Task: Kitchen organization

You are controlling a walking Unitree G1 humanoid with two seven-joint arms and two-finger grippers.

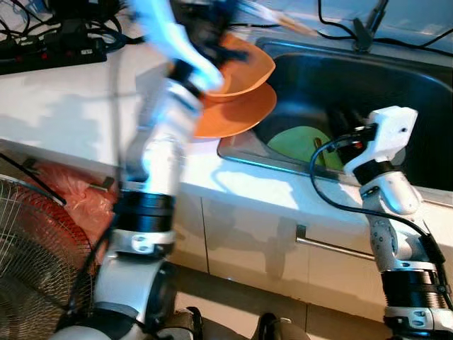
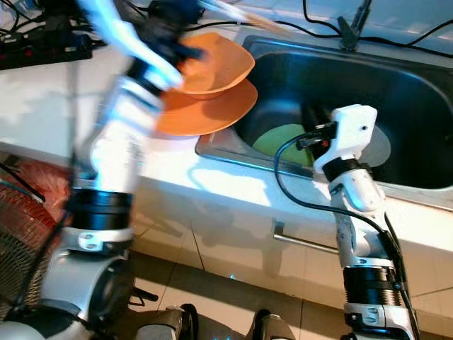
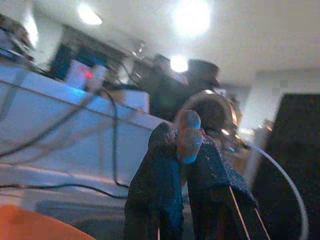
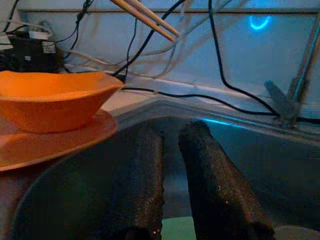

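Note:
An orange bowl [image 1: 244, 67] rests on an orange plate [image 1: 241, 113] on the white counter, at the sink's left rim. A green plate [image 1: 301, 145] lies on the bottom of the dark sink [image 1: 396, 78]. My left arm is raised and blurred above the bowl. Its left gripper [image 3: 182, 135] is shut on a pair of wooden chopsticks [image 4: 145, 17] that stick out over the back of the counter. My right gripper [image 4: 172, 135] points forward over the sink, well above the green plate, fingers together with a thin slit between them and nothing held.
A black power strip [image 1: 49, 46] and cables lie at the back of the counter. A wire fan [image 1: 35, 255] and a red bag [image 1: 78, 195] stand on the floor to the left. A metal cabinet handle [image 1: 333, 244] runs below the sink. A pale plate [image 2: 382, 145] lies beside the green one.

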